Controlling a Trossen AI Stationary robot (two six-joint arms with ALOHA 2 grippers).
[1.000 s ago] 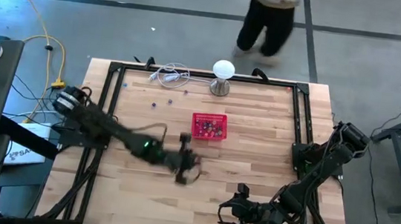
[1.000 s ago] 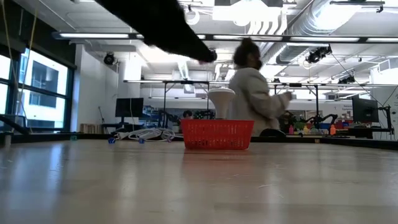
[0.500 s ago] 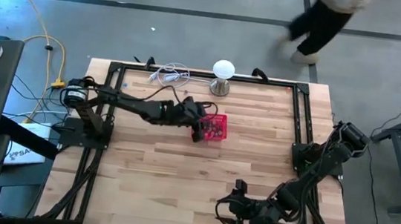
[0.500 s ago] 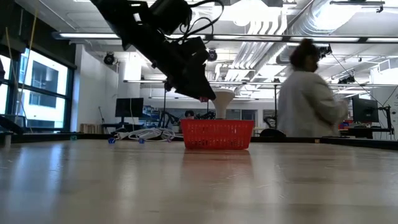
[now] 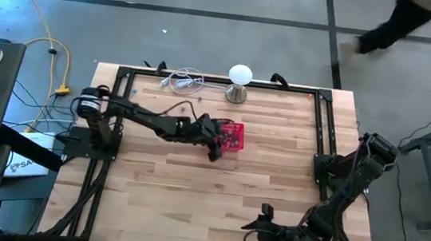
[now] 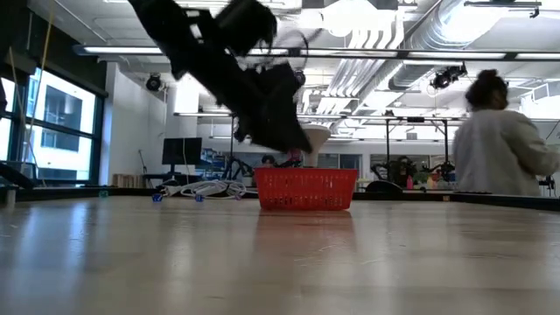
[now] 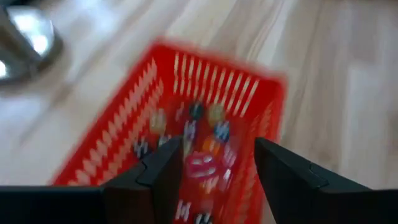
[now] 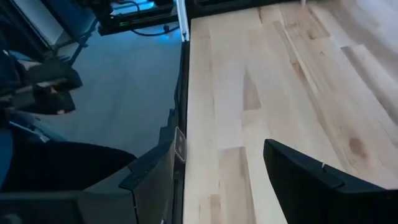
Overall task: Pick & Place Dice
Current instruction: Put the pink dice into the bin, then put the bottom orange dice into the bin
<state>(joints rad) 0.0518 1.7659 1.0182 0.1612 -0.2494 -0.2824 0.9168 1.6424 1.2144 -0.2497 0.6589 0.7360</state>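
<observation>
The red mesh basket [image 5: 232, 136] stands on the table's far half and holds several small dice [image 7: 205, 121] in mixed colours. My left gripper [image 5: 216, 145] hangs open just above the basket's near-left corner, slanting down into it. In the left wrist view, a blurred pink-red die [image 7: 200, 165] shows in the gap between its fingers, over the basket's floor. I cannot tell whether that die is falling or lying there. My right gripper [image 5: 259, 224] stands open over bare wood near the table's near edge, with nothing between its fingers [image 8: 292, 180].
A white ball-shaped lamp [image 5: 239, 82] and a white cable [image 5: 181, 81] lie at the far edge behind the basket. A few loose dice [image 6: 157, 197] sit far left. A person [image 6: 503, 157] moves beyond the table. Bare wood spans the table's middle and near half.
My left gripper has swung from the table's middle toward the far edge, rolling as it went. It now hangs low over the basket's near-left corner. My right gripper has shifted slightly toward the right along the near edge. The person has walked to the right behind the table.
</observation>
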